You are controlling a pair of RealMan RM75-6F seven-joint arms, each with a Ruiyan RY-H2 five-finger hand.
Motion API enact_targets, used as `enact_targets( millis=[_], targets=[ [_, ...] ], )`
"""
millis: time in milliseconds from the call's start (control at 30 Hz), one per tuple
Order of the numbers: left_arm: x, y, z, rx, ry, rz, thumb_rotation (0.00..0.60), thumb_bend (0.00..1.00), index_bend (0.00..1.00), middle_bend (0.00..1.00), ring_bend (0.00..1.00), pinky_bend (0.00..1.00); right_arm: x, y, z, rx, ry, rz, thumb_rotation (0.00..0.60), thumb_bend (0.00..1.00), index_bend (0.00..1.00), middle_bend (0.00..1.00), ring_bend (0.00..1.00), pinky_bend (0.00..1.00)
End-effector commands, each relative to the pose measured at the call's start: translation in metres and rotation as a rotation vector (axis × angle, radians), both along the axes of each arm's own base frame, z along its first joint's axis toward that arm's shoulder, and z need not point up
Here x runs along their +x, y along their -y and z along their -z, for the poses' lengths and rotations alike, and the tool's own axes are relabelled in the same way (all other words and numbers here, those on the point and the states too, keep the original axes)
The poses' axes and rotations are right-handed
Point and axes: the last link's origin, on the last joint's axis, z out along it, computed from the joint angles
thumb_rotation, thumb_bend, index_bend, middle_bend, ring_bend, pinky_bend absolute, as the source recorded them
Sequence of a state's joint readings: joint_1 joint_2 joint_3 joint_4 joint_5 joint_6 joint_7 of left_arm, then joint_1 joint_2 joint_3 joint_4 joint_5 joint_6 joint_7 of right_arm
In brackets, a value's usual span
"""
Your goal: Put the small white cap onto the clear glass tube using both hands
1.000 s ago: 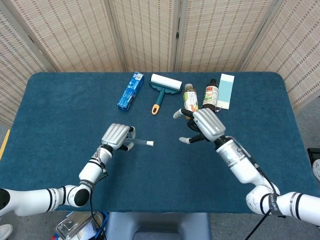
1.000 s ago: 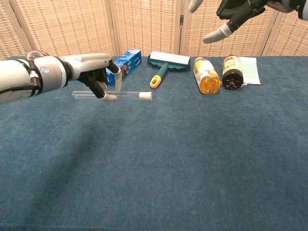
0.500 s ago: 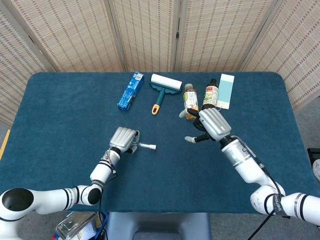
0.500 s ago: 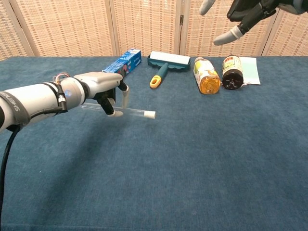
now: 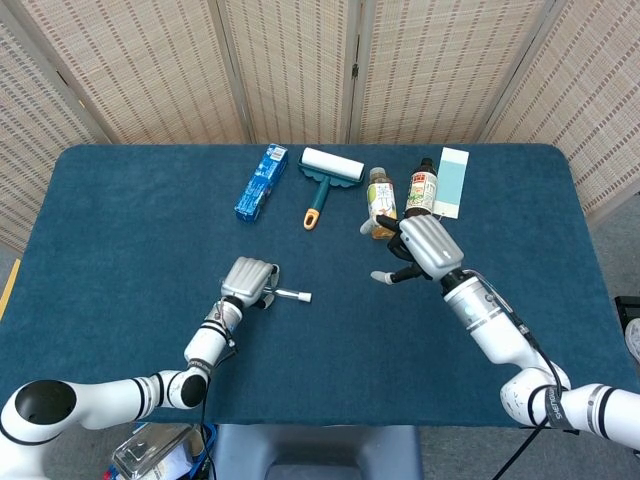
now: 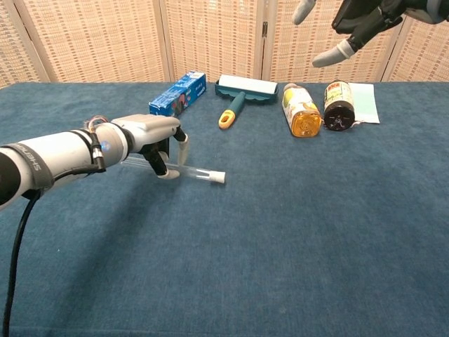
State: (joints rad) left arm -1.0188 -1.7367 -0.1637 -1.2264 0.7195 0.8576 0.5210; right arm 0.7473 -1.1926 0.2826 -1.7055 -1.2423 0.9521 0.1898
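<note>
Tube (image 6: 189, 170), clear glass, lies level in left hand (image 6: 151, 137) grasp, white cap (image 6: 218, 177) seated on its end. Right hand (image 5: 425, 248) raised above bottles (image 5: 381, 201), fingers spread, holding nothing.

Both arms are glossy white tubes broken by black joint bands and rounded elbow housings. The left hand (image 5: 248, 279) has a ribbed silver-grey back, dark inner parts and pale fingertips (image 6: 183, 138); thin coloured wires show at its wrist, grey lettering runs along the forearm, and a black cable hangs below. The right hand (image 5: 424, 249) has the same ribbed silver back, black palm and light grey fingertips (image 6: 330, 56).
</note>
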Motion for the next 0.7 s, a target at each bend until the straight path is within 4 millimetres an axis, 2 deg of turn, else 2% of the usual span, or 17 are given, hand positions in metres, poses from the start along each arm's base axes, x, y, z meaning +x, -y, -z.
enact_targets(
  millis=[33, 233, 333, 433, 533, 633, 700],
  targets=[
    [-0.002, 0.000, -0.001, -0.004, -0.006, -0.008, 0.600, 0.35, 0.42, 1.00, 1.00, 1.00, 0.000, 0.000, 0.000, 0.002, 0.003, 0.001, 0.600, 0.10, 0.34, 1.00, 1.00, 1.00],
    [-0.002, 0.002, -0.004, -0.007, -0.015, -0.010, 0.600, 0.35, 0.38, 1.00, 1.00, 1.00, 0.000, 0.000, -0.001, 0.000, 0.006, 0.001, 0.600, 0.10, 0.34, 1.00, 1.00, 1.00],
    [0.000, 0.003, -0.014, 0.004, 0.004, -0.012, 0.600, 0.35, 0.35, 1.00, 1.00, 1.00, -0.001, 0.000, -0.004, -0.008, 0.007, 0.001, 0.600, 0.10, 0.34, 1.00, 1.00, 1.00],
    [0.002, 0.004, -0.035, 0.027, 0.049, -0.021, 0.600, 0.35, 0.32, 1.00, 1.00, 1.00, -0.005, 0.000, -0.008, -0.017, -0.013, 0.004, 0.600, 0.10, 0.34, 1.00, 1.00, 1.00],
    [-0.001, 0.007, -0.065, 0.072, 0.081, -0.026, 0.600, 0.35, 0.31, 1.00, 1.00, 1.00, -0.014, -0.001, -0.017, -0.039, -0.054, 0.016, 0.600, 0.10, 0.34, 1.00, 1.00, 1.00],
    [-0.011, 0.012, -0.097, 0.128, 0.095, -0.040, 0.600, 0.35, 0.30, 1.00, 1.00, 1.00, -0.029, -0.005, -0.028, -0.065, -0.122, 0.043, 0.600, 0.10, 0.34, 1.00, 1.00, 1.00],
    [-0.022, 0.016, -0.119, 0.174, 0.100, -0.057, 0.600, 0.35, 0.30, 0.99, 1.00, 1.00, -0.042, -0.010, -0.036, -0.081, -0.163, 0.073, 0.600, 0.15, 0.34, 1.00, 1.00, 1.00]
  ],
)
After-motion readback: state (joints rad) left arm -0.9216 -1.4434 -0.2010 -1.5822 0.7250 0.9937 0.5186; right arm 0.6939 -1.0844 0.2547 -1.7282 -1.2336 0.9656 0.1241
